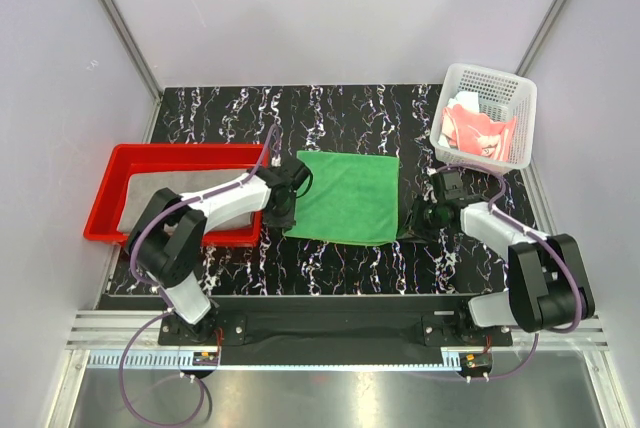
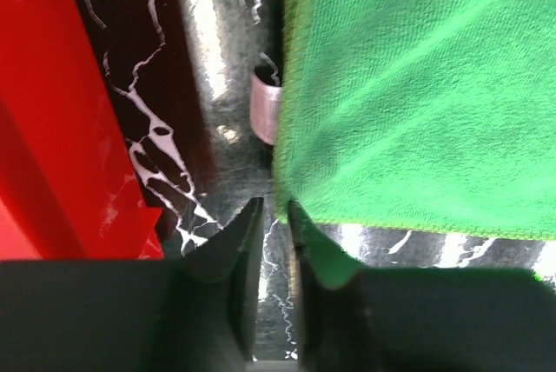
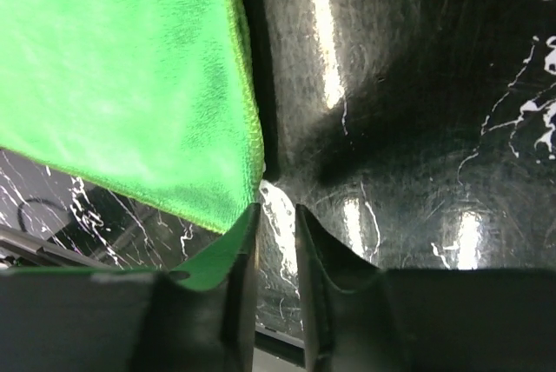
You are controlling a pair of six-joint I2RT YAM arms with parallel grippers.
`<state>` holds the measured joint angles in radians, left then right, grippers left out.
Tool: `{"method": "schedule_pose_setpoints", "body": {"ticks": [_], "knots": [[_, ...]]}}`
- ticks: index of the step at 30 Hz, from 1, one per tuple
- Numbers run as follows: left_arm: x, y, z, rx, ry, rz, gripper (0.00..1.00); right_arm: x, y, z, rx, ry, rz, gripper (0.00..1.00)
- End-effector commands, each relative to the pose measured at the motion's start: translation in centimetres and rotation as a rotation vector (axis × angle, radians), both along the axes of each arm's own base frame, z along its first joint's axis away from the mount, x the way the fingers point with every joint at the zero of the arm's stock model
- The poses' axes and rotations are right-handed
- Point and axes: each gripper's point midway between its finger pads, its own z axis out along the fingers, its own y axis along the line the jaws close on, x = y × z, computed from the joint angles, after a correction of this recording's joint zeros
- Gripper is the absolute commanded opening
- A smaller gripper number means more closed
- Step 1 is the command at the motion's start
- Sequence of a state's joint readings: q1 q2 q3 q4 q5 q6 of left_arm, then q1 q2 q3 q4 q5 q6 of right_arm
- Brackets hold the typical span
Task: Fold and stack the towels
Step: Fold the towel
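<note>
**Desk:** Since the next move hangs on it, which way does the cloth lie from your tools?

**Me:** I have the green towel [image 1: 345,196] spread flat mid-table, between my two arms. Its near-left corner sits just past the tips of my left gripper [image 2: 274,209], and its near-right corner touches the inner finger of my right gripper [image 3: 278,209]. From either tool the cloth runs inward and away from the bases.

**Desk:** Jaws?

**Me:** Both are parted by a narrow slit. I see bare tabletop through each gap and no cloth in either, so I'm pinching nothing.

**Desk:** Long axis?

**Me:** It looks close to square, perhaps a shade longer left to right. Neither arm is nearer; each has its own corner. I'd guess a fold carrying the near edge over to the far edge, both arms together.

**Desk:** And the others?

**Me:** A grey towel [image 1: 150,203] lies in the red tray [image 1: 105,198] on my left. A salmon-pink towel [image 1: 480,133] is bunched in the white basket [image 1: 522,118] at far right. So the task looks partway along, by my reckoning.
</note>
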<state>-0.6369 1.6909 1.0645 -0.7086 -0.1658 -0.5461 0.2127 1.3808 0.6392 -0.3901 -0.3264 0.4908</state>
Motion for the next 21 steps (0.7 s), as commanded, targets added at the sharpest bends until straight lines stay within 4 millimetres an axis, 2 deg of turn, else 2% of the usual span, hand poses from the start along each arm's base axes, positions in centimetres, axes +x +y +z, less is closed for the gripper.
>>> {"method": "schedule_pose_setpoints", "body": {"ticks": [1,2,3,4,6,7,8,10,11,12,13,14,15,17,19,20,21], "knots": [[1.1,0.4,1.1,0.044,-0.044,0.008,0.27,1.1,0.3,2.7,0.017,-0.084,0.000,0.30],[1.6,0.3,1.8,0.049,-0.058,0.002,0.35,1.2,0.4,3.3,0.018,-0.089,0.001,0.31],[2.0,0.3,2.5,0.058,-0.065,-0.004,0.37,1.5,0.4,3.9,0.019,-0.103,-0.003,0.31],[3.6,-0.5,4.5,0.041,-0.117,-0.006,0.38,2.5,0.6,5.1,0.029,-0.137,-0.007,0.30],[5.1,-1.2,6.2,0.045,-0.143,-0.039,0.41,3.5,1.1,6.2,0.054,-0.168,-0.001,0.23],[5.9,-1.5,6.8,0.039,-0.153,-0.050,0.42,4.1,1.6,6.4,0.067,-0.173,0.009,0.22],[7.9,-2.7,8.4,0.022,-0.193,-0.088,0.42,4.5,2.0,6.6,0.087,-0.180,0.019,0.21],[9.7,-3.7,9.4,0.010,-0.217,-0.131,0.42,4.8,2.7,6.0,0.092,-0.162,0.044,0.20],[10.8,-4.2,8.8,0.023,-0.217,-0.182,0.42,4.8,3.0,5.7,0.098,-0.155,0.057,0.20],[12.2,-5.1,9.8,-0.003,-0.251,-0.204,0.43,4.7,3.5,5.4,0.104,-0.145,0.077,0.20],[13.2,-5.2,9.8,-0.014,-0.252,-0.212,0.43,4.3,3.8,4.4,0.103,-0.114,0.093,0.20],[14.1,-5.3,8.7,-0.010,-0.239,-0.233,0.43,3.9,4.1,3.9,0.104,-0.100,0.112,0.20],[15.3,-5.7,9.3,-0.034,-0.260,-0.245,0.42,3.4,4.3,3.3,0.101,-0.083,0.121,0.20],[16.7,-6.0,7.9,-0.073,-0.235,-0.296,0.42,1.9,3.9,1.1,0.085,-0.017,0.117,0.20],[18.0,-6.0,7.7,-0.085,-0.247,-0.318,0.42,0.3,3.0,-1.0,0.050,0.049,0.104,0.20],[18.4,-5.8,6.8,-0.072,-0.233,-0.348,0.42,0.0,2.7,-1.5,0.028,0.057,0.099,0.20],[18.7,-5.8,6.6,-0.070,-0.234,-0.361,0.43,-0.3,2.5,-1.8,0.022,0.067,0.098,0.20]]}}
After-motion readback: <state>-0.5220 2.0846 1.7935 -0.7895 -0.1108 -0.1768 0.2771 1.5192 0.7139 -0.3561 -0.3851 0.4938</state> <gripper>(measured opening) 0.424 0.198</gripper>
